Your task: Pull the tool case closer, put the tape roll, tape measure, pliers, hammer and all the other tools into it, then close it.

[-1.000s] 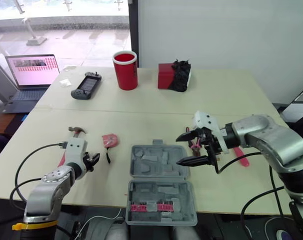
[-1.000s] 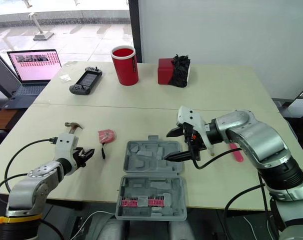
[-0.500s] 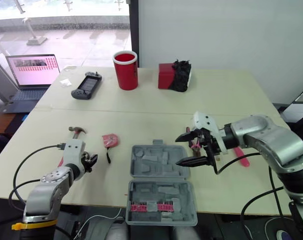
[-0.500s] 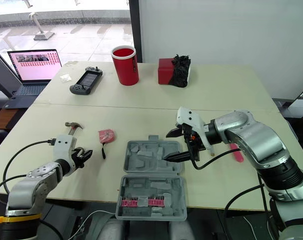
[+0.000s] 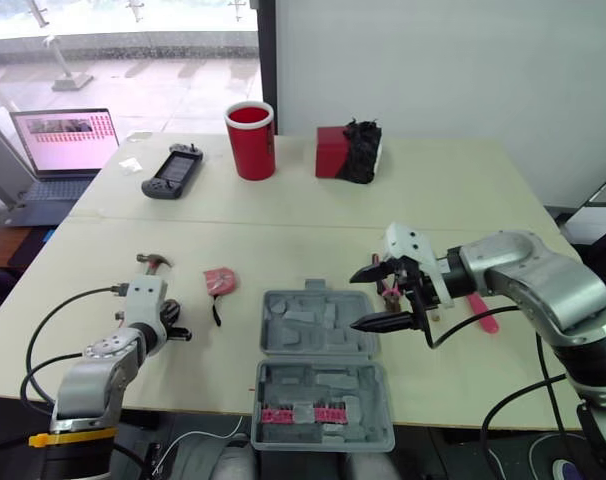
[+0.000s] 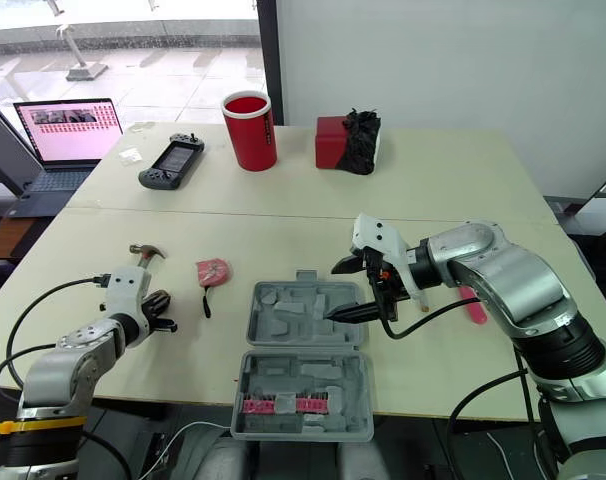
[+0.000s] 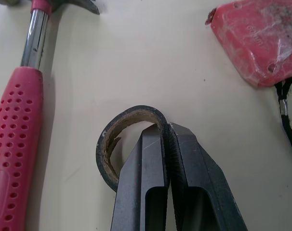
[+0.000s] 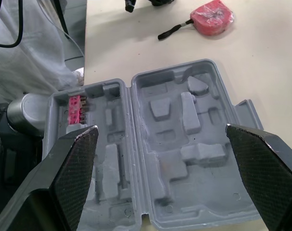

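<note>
Beside left tool (image 7: 165, 129) pinching tape roll (image 7: 134, 112), hammer (image 7: 16, 125) head points away.

On your desk (image 5: 283, 245) the tool case (image 5: 318, 330) lies open (both halves flat); left of it tape measure (image 5: 221, 281), tape roll (image 7: 101, 155), hammer (image 7: 16, 130); right of it a pink-handled tool (image 5: 486, 321); beyond it cup (image 5: 251, 140), controller (image 5: 173, 172), red box (image 5: 333, 152).

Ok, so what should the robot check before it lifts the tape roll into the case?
1. Hold: left gripper shut on the tape roll, one finger inside the ring: ok.
2. Hold firm enough to lift: cannot tell.
3. Gap between hammer and the roll: ok.
4. Lid: tool case lies open: ok.
5. Way in: right gripper, open, hangs over the case's right side: not ok, it may block.
</note>
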Motion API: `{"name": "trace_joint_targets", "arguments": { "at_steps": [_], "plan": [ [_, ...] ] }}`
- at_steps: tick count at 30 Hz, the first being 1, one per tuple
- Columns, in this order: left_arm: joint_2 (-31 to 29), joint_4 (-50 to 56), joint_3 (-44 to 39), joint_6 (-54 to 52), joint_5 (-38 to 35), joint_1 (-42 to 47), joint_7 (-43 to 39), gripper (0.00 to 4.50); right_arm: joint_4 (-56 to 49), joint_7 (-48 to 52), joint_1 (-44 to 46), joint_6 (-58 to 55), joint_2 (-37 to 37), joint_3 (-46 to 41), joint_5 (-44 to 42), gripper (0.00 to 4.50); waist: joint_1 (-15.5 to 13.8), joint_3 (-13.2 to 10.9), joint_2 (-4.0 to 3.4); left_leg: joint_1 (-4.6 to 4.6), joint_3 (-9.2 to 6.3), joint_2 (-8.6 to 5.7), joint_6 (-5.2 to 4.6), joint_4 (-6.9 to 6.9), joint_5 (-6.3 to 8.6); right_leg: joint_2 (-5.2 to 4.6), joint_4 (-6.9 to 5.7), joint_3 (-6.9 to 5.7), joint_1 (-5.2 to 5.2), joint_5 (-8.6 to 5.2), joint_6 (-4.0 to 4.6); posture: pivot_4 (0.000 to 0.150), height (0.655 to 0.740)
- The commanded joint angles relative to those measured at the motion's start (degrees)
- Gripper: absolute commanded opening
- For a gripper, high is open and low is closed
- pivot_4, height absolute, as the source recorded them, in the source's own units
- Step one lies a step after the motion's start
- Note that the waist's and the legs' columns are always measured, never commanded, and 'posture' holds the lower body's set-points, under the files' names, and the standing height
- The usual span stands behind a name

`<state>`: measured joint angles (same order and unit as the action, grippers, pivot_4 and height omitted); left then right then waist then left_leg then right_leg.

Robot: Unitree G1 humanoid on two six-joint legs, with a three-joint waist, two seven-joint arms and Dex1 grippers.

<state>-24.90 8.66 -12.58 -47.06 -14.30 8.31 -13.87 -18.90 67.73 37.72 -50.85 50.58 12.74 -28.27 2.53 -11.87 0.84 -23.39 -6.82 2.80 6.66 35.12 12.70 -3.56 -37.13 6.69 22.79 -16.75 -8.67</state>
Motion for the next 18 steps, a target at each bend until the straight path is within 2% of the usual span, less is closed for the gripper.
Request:
{"name": "trace_joint_targets", "arguments": {
  "at_steps": [1,7,12,18],
  "plan": [
    [-2.71,3.55,-1.17,1.36,0.25,1.93,-1.13,0.04,-1.1,-0.21,0.42,0.48,0.21,-1.0,-0.28,4.5,-0.01,-0.01,0.01,0.0,0.0,0.0,0.0,0.0,0.0,0.0,0.0,0.0,0.01,0.0,0.0,0.15,0.74],
    [-7.41,5.78,1.15,1.96,-1.21,7.11,-7.04,0.04,-1.21,-1.06,0.18,0.44,-0.02,-1.6,-0.48,4.5,-0.12,-0.01,0.02,-0.01,0.0,0.0,0.0,0.0,0.0,-0.01,0.01,0.0,-0.01,0.0,0.0,0.15,0.74],
    [-14.89,4.61,14.65,7.69,-0.86,18.4,-24.91,0.04,-3.65,-3.87,-2.71,-0.52,-0.23,-4.85,-2.27,4.5,-0.34,-0.03,0.05,-0.04,0.0,-0.01,0.01,0.0,0.0,-0.01,0.04,-0.02,-0.01,-0.01,0.0,0.15,0.74],
    [-15.26,-4.59,27.67,15.64,1.08,29.28,-42.85,0.04,-6.76,-9.53,-7.16,-3.11,-0.87,-8.53,-3.89,4.5,0.19,-0.03,0.04,-0.04,0.0,0.0,0.0,-0.1,0.0,0.02,0.04,-0.01,0.06,-0.01,-0.02,0.15,0.74]
  ]
}}
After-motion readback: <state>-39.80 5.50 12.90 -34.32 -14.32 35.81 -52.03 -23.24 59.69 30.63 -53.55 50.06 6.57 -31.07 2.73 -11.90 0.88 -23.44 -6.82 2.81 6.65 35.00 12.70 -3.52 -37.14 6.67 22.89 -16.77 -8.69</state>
